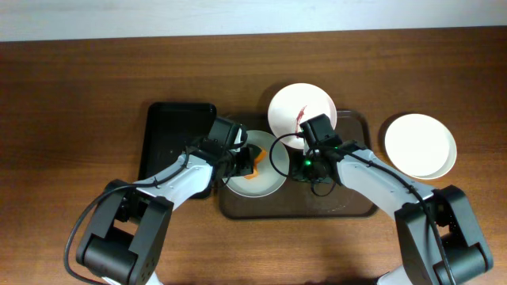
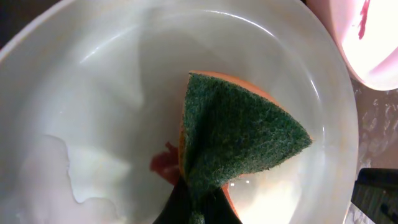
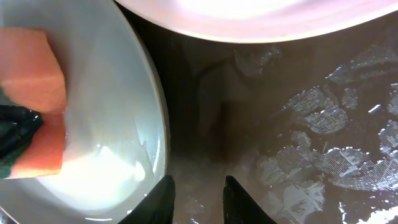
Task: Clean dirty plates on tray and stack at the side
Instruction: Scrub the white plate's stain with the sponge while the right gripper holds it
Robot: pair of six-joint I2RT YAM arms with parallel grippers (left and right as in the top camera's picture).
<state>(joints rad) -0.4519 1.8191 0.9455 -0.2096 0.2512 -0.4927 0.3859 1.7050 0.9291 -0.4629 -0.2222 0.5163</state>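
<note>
On the tray (image 1: pixel 348 198), left gripper (image 2: pixel 196 202) clamped on the sponge (image 2: pixel 242 134) should scrub the red smear (image 2: pixel 163 164) off the plate (image 2: pixel 112 93); right gripper (image 3: pixel 199 193), apart and empty, could brace the rim (image 3: pixel 161 124).

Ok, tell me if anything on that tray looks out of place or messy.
The back plate, streaked red, lies half over the far rim of the tray rather than flat inside it. The tray floor is wet in patches, and a red smear shows beside the sponge on the front plate.
</note>
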